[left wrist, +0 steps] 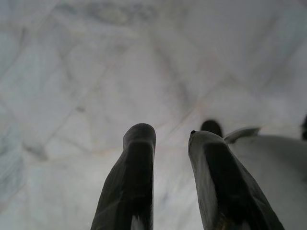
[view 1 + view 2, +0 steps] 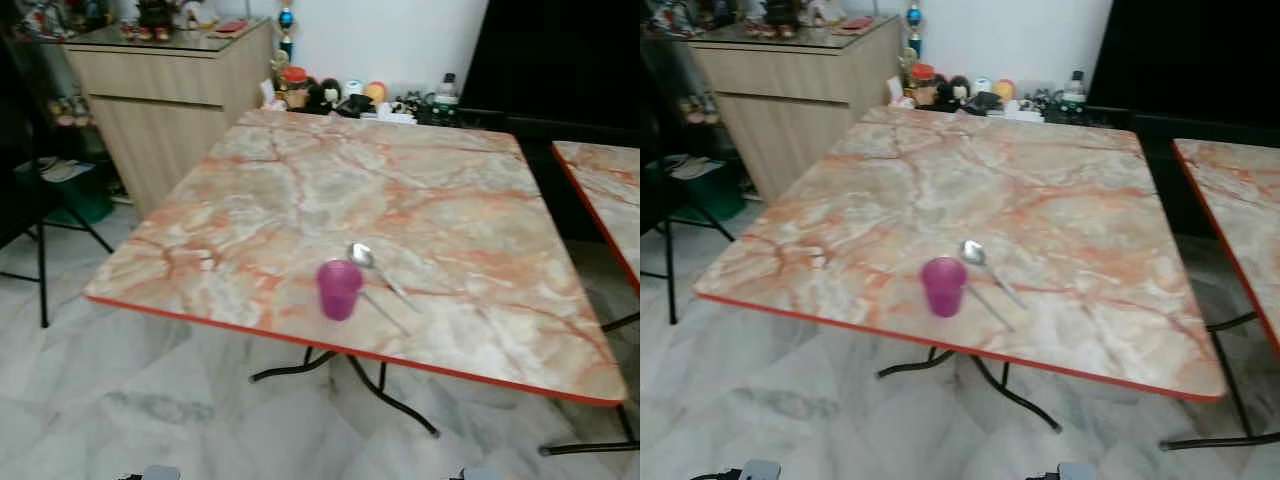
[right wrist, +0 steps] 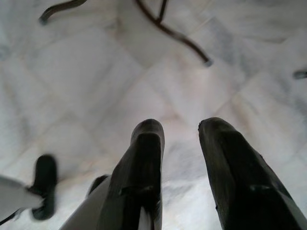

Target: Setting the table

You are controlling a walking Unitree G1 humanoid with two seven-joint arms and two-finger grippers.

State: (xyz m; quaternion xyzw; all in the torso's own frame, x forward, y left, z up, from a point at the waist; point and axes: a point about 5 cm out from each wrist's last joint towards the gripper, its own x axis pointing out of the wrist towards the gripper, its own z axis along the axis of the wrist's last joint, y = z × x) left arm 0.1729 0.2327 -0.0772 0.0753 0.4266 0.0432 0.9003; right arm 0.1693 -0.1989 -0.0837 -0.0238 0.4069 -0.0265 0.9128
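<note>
Table (image 2: 430, 170) setting is judged as barely started: on the marble top, near the front edge, a purple cup (image 2: 339, 289) is being shown upright, with a spoon (image 2: 378, 274) lying just beside it to the right, touching or nearly so. No plates are being seen, but a second utensil's handle shows beside the spoon. Left gripper (image 1: 170, 139) is being held low over the tiled floor (image 2: 120, 400), fingers slightly apart, holding nothing. Right gripper (image 3: 181, 129) is being held likewise, jaws parted and empty.
</note>
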